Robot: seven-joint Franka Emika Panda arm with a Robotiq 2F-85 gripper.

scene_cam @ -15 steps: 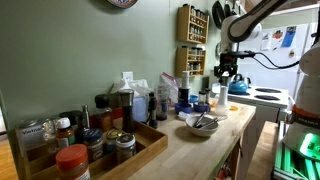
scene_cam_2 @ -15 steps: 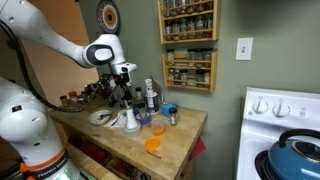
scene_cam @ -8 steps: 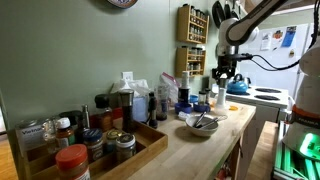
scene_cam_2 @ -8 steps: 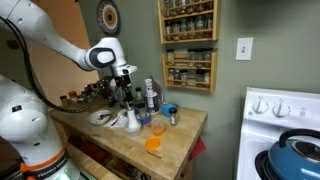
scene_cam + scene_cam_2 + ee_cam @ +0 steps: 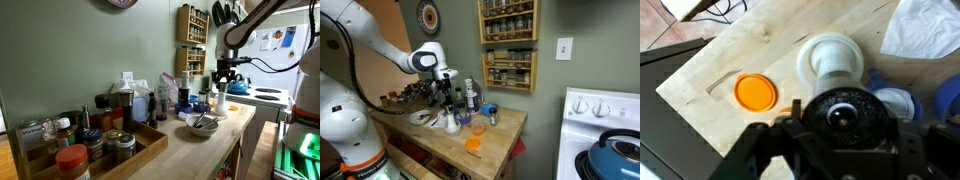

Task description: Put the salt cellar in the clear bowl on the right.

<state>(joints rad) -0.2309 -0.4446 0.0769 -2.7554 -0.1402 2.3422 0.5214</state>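
Black claw hangs over the far end of the wooden table. In the wrist view the dark round cap of the salt cellar sits directly beneath it, between the fingers. Clamped or merely straddled: cannot tell. Just beyond stands a white cone-shaped piece, with an orange lid to its left. The clear bowl is nearer along the table, apart from the claw.

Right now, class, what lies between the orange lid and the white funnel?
In the wrist view, only bare countertop separates the orange lid and the white funnel.
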